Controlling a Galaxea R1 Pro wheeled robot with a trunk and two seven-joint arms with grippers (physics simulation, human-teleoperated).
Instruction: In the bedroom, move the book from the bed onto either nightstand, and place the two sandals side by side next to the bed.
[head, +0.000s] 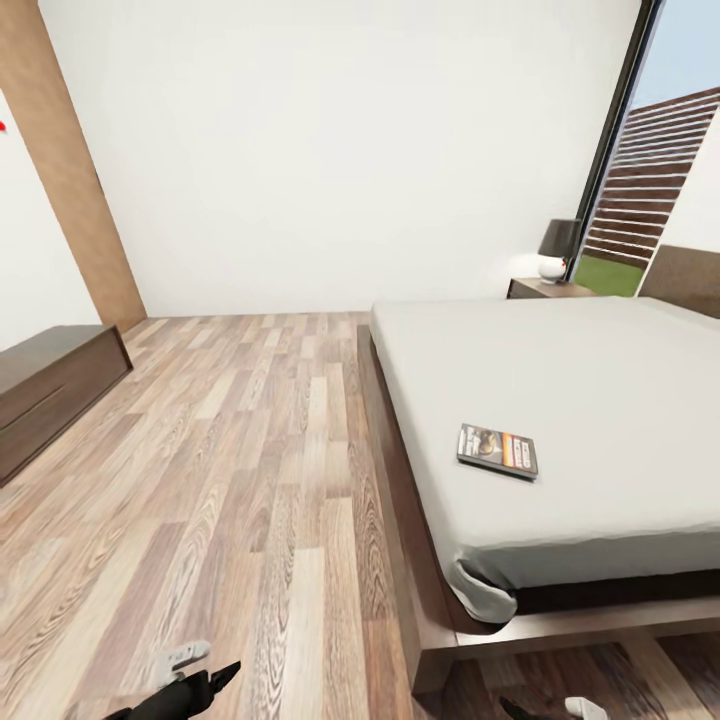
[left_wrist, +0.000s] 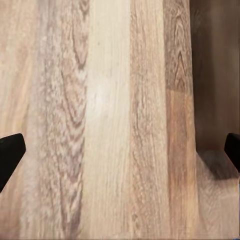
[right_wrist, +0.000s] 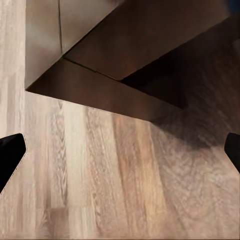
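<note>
- Left gripper (left_wrist: 120, 150): low over the plank floor (head: 230, 470), at 7 o'clock in head view; fingers (left_wrist: 10, 152) spread wide, empty.
- Right gripper (right_wrist: 120, 150): low by the bed (head: 600, 390) frame corner, fingers apart, empty.
- Book (head: 497, 451): flat on mattress, near the foot edge.
- Nightstand (head: 545, 288): at 1 o'clock, carrying a lamp (head: 557, 248).

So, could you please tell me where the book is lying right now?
In the head view the book lies flat on the bed, near its foot end and left edge, far from the nightstand by the window.

Light-grey mattress on the dark-brown bed (head: 440, 640); dark book (head: 497, 450) with orange band; light-brown plank floor (head: 250, 480); white walls (head: 330, 150).
</note>
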